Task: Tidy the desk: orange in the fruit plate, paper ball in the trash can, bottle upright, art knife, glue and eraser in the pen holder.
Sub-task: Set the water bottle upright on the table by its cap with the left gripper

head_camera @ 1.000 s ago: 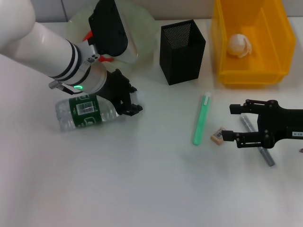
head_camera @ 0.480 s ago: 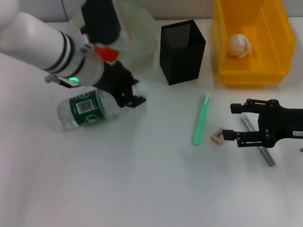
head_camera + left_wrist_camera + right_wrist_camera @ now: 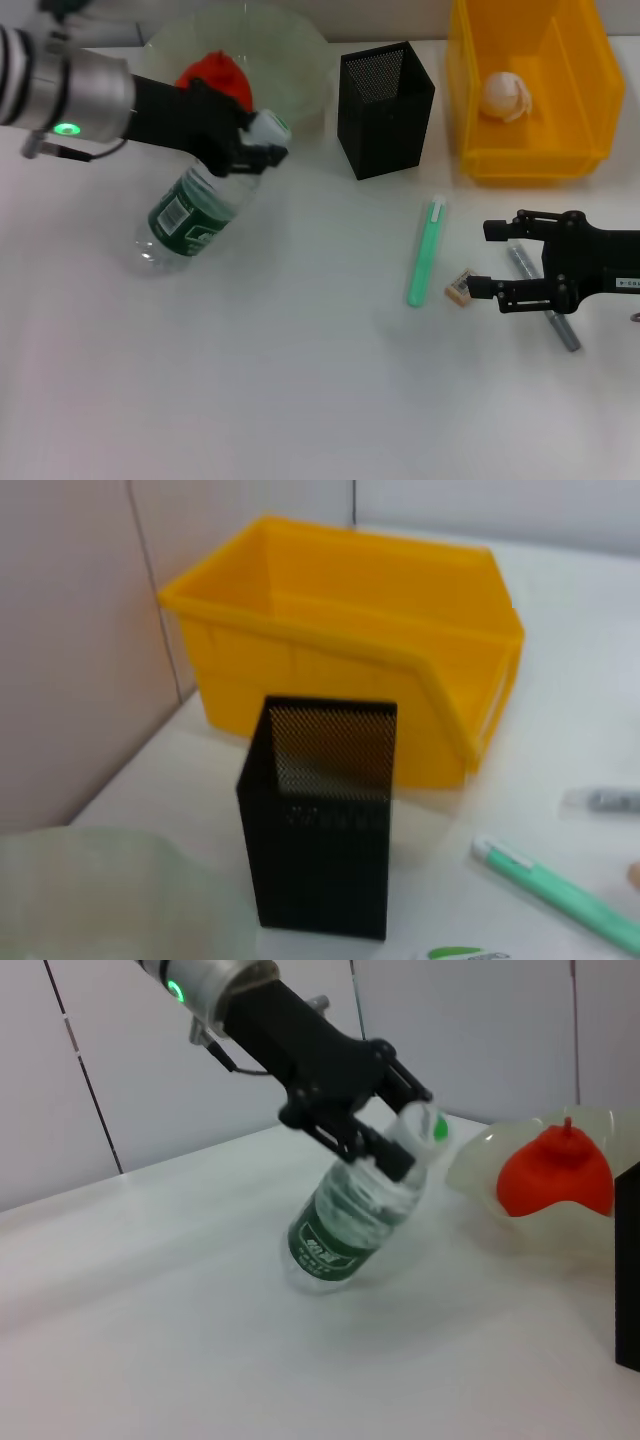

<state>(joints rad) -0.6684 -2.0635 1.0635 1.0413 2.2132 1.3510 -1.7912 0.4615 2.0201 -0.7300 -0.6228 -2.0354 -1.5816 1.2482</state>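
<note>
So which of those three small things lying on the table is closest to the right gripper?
The eraser, a small tan block just off the right gripper's lower fingertip. The green stick lies farther out; the grey art knife sits under the gripper.

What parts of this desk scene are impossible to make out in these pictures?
- Inside of the black mesh pen holder: head view, its walls hide the bottom.
- Grey art knife: head view, the right gripper covers its middle.
- Clear green-labelled bottle: left wrist view, cut off by the edge.
</note>
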